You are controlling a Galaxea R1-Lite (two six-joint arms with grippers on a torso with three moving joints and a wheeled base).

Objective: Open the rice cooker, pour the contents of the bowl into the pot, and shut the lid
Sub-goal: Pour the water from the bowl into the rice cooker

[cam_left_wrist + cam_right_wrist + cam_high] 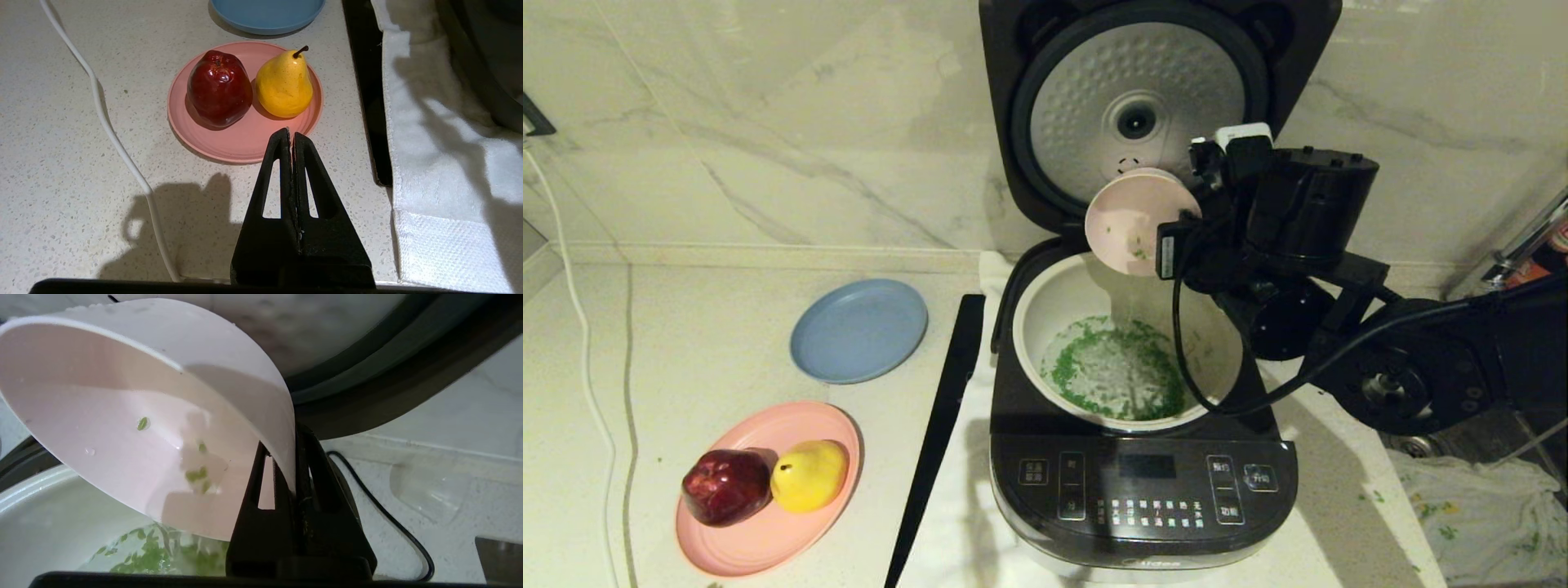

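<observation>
Above the pot [1045, 327], right end effector [286, 473] clamped on tipped bowl [1131, 220] (rim partly hidden); left end effector [291, 139] together.

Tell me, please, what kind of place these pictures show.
Most likely a home kitchen counter. A large dark grey rice cooker stands open on a pale speckled stone worktop against a marble-patterned wall. Beside it, a flat pink plate holds a red apple and a yellow pear.

You see a pale speckled stone countertop [711, 327] running back to a white marble-veined wall [768, 122] — a white cable [584, 343] trails along its left edge, and a rumpled floral cloth [1478, 506] lies lower right.
</observation>
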